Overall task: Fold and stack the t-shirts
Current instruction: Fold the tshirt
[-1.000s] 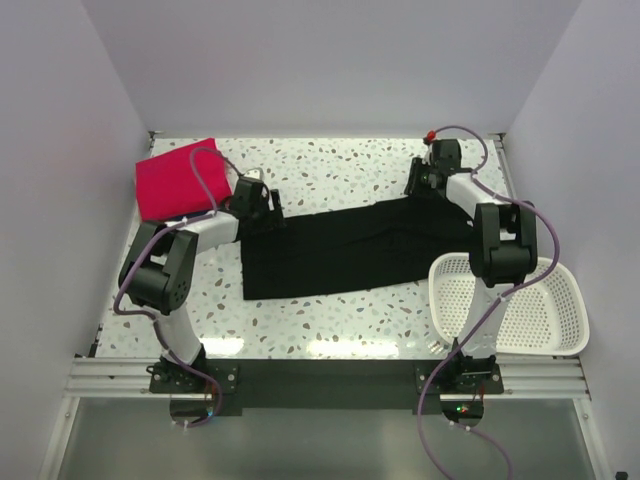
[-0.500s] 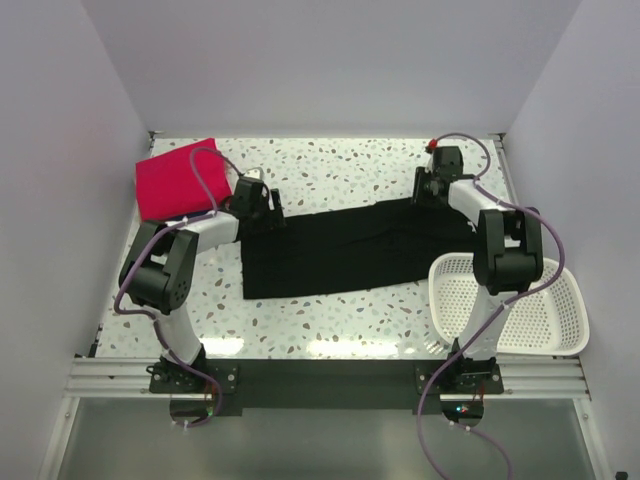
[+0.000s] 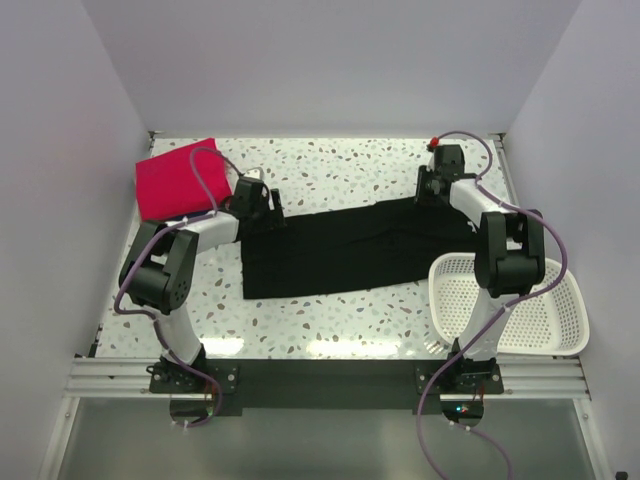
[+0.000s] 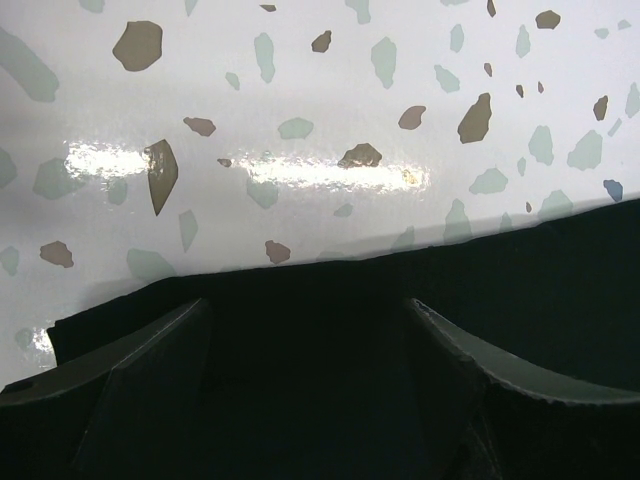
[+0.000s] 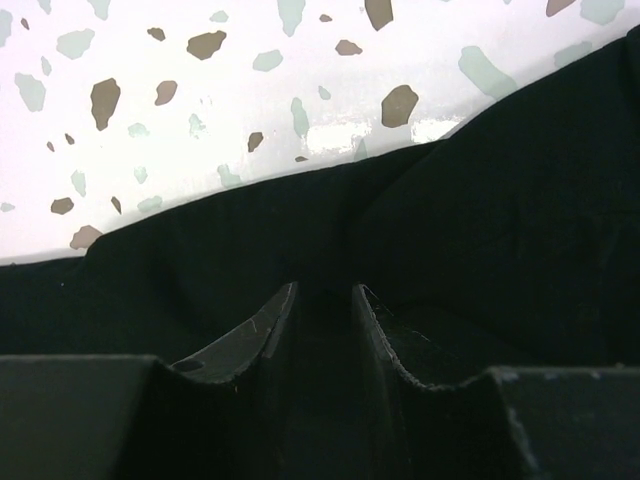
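A black t-shirt [image 3: 340, 250], folded into a long band, lies across the middle of the table. My left gripper [image 3: 252, 196] is at its far left corner. In the left wrist view that gripper [image 4: 305, 305] stands open wide, its fingers low over the black cloth [image 4: 520, 290] just inside the edge. My right gripper [image 3: 436, 186] is at the shirt's far right corner. In the right wrist view its jaws [image 5: 323, 288] stand narrow with a ridge of black cloth [image 5: 520, 200] between them, creases running to the tips. A bright pinkish-red folded t-shirt [image 3: 175, 182] lies at the back left.
A white mesh basket [image 3: 562, 322] sits at the front right beside the right arm's base. Pale walls close in the table on three sides. Speckled tabletop [image 3: 330, 165] shows beyond the black shirt.
My right gripper has shifted slightly to the right at the shirt's corner and its jaws have narrowed. The left arm and the shirts have not moved.
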Controlling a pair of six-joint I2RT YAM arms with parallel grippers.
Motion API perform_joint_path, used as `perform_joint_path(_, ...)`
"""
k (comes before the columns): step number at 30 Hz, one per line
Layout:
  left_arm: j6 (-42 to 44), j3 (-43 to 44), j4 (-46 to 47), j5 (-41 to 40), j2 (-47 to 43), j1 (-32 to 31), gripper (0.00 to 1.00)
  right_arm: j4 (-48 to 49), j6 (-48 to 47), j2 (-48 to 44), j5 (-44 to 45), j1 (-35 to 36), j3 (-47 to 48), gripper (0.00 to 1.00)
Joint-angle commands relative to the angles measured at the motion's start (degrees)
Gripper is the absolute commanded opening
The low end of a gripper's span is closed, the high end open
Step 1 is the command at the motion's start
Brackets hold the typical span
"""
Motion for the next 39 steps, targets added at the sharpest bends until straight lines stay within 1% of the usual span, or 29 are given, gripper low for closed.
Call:
perform_joint_path(1,0.19,-1.24,0.03,0.19,-0.47,0.4,0.82,-0.67,-0.77,-0.66,1.35,0.25,0.46,0.33)
perform_joint_path(6,0.19,-1.86,0.12,0.19,-1.0,0.57,0.82,-1.46,-1.03,0.13,1.35,0.25,1.43,0.33)
perform_joint_path(10,0.1,-2.47,0.3,0.19,-1.44,0.66,0.82,-1.9,-1.38,0.04,0.65,0.25,0.99,0.28)
perform_joint_path(16,0.18,-2.91,0.47,0.36,-1.7,1.19,0.82,-2.52,-1.56,1.01,0.56,0.25,0.82,0.24)
perform_joint_path(19,0.27,-3.18,0.65,0.45,-1.88,1.45,0.82,-3.31,-1.74,1.36,-1.2,0.25,1.52,0.14)
perform_joint_path(20,0.27,-3.18,0.65,0.62,-1.88,1.54,0.82,-3.48,-1.82,1.19,-1.29,0.25,1.52,0.07)
perform_joint_path(22,0.19,-3.26,0.74,0.71,-1.79,1.63,0.82,-3.57,-2.0,0.14,-1.46,0.16,1.08,0.0)
perform_joint_path(27,0.19,-3.35,1.18,1.07,-1.7,1.89,0.82,-5.23,-2.35,-2.77,-1.11,0.34,-0.67,0.0)
perform_joint_path(29,0.19,-3.35,1.44,1.24,-1.79,1.89,0.82,-5.59,-1.91,-5.48,-0.59,0.6,-1.9,0.0)
perform_joint_path(32,0.36,-3.53,1.79,1.5,-1.7,2.07,0.82,-6.91,-1.74,-8.21,0.29,1.48,-4.81,0.0)
perform_joint_path(35,0.62,-3.44,1.97,1.77,-1.7,2.15,0.82,-10.24,-1.47,-10.41,1.51,2.01,-6.83,0.0)
perform_joint_path(39,1.15,-3.97,2.49,2.03,-1.96,2.33,0.82,-12.18,-0.6,-15.5,2.49,2.53,-12.44,0.0)
